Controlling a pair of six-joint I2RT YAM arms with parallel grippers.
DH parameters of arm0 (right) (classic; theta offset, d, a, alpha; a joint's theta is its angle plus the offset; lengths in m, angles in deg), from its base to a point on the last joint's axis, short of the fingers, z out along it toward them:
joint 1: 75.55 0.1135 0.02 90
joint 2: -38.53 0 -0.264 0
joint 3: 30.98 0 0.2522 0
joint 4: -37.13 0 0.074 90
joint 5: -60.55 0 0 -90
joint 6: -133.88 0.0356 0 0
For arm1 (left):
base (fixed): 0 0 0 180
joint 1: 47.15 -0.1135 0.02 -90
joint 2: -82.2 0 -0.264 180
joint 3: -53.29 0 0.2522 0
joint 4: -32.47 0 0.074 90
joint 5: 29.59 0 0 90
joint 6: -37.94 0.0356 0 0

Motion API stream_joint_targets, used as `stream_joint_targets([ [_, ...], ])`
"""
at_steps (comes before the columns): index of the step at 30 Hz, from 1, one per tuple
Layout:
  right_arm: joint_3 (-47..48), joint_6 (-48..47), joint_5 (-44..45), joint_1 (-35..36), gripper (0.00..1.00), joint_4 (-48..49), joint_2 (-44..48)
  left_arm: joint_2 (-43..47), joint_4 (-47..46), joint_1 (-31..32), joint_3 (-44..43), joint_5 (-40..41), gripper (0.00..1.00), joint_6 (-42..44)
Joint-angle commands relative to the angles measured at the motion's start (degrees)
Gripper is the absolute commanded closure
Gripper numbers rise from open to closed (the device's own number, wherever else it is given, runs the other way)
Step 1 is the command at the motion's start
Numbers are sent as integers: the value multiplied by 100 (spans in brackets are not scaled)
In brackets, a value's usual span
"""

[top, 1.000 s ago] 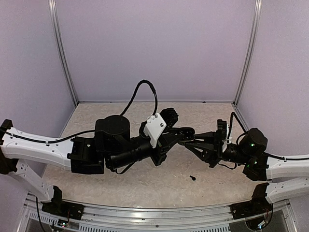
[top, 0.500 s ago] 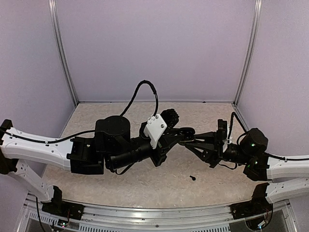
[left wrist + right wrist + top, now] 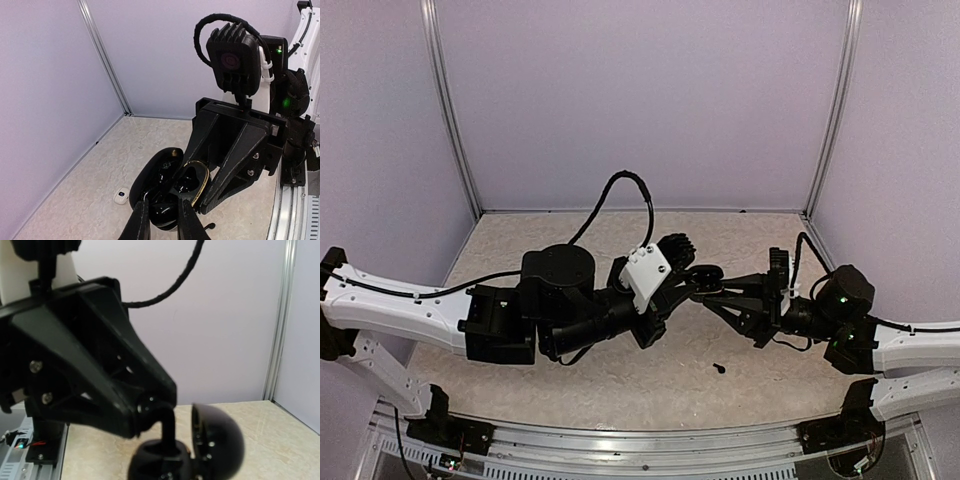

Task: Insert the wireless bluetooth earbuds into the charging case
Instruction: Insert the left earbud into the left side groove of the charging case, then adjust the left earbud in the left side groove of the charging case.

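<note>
An open black charging case [image 3: 192, 182] hangs above the table between both grippers. Its lid [image 3: 155, 170] stands up at the back. My right gripper [image 3: 710, 293] is closed on the case base, and its big triangular fingers [image 3: 235, 160] show in the left wrist view. My left gripper [image 3: 164, 220] is shut on a glossy black earbud [image 3: 165, 210] at the near well of the case. In the right wrist view the earbud reaches down to the case [image 3: 160, 462]. A white earbud [image 3: 121, 195] and a black earbud [image 3: 719, 368] lie on the table.
Purple walls with metal corner posts [image 3: 455, 130] enclose the beige table [image 3: 570, 235]. A black cable [image 3: 620, 190] loops above the left wrist. The rail with the arm bases [image 3: 640, 445] runs along the near edge.
My left wrist has shifted slightly right and down in the top view, closer over the case. The right arm and the case have stayed in place.
</note>
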Motion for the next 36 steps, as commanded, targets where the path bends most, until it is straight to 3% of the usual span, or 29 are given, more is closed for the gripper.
stream_joint_targets([
  [1, 246, -14, 9, 33, 100, 626, 175, -267, 706, 4, -83, 22, 83, -106],
  [10, 239, -19, -24, 27, 100, 588, 157, -215, 689, -7, -75, 108, 72, -159],
  [15, 228, -36, -10, 31, 100, 574, 155, -134, 694, -3, -21, 110, 61, -189],
  [26, 224, -138, -154, 24, 100, 294, 239, 800, 472, -103, 715, -455, 43, -356],
  [32, 275, -141, -402, 23, 100, -98, 353, 1571, 687, -351, 846, -1423, 44, -440],
  [36, 322, -43, -615, 23, 100, -256, 334, 1910, 773, -333, 766, -1727, 54, 7],
])
